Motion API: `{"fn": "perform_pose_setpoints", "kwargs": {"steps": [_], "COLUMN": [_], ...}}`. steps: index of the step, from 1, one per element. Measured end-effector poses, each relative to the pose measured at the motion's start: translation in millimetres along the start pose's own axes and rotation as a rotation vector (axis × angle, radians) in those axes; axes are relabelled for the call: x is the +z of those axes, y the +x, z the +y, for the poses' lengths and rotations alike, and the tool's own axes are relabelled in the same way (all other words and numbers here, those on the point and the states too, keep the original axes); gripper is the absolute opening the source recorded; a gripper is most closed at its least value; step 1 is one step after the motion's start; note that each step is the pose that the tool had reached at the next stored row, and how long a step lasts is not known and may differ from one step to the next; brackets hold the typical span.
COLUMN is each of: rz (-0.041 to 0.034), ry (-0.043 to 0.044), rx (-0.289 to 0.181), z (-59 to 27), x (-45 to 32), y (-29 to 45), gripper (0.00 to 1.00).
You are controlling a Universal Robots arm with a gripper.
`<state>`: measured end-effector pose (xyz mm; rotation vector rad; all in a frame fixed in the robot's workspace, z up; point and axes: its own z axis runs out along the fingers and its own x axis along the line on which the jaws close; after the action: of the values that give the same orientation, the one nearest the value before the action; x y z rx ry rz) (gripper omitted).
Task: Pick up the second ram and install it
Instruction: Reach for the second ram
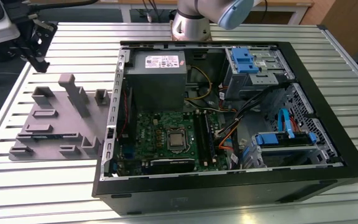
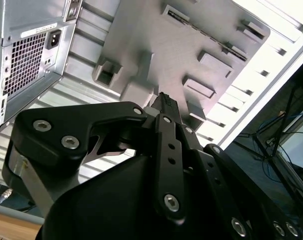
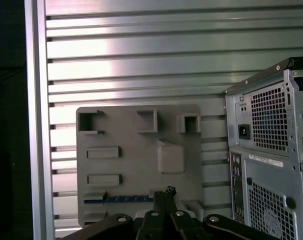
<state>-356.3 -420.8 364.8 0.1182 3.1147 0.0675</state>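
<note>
My hand [image 3: 164,192] hangs clenched and empty over the tray [image 3: 126,125] beside the case [image 3: 266,150]. The ram [image 3: 119,199] lies in a tray slot, probably to keep it steady for gripping.

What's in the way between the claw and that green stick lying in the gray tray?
Nothing visible. The claw hangs in open air over the gray tray. The green stick lies in a slot along one edge of the tray, uncovered on top. The tray's upright blocks stand apart from the stick.
</note>
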Motion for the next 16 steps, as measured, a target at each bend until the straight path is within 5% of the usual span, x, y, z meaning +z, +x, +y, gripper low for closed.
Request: {"fn": "perform_pose_setpoints", "kwargs": {"steps": [16], "rz": [-0.0001], "ry": [-0.0001], "rx": [0.0], "z": [-17.4], "x": [1.4], "y": [22.3], "gripper": [0.11]}}
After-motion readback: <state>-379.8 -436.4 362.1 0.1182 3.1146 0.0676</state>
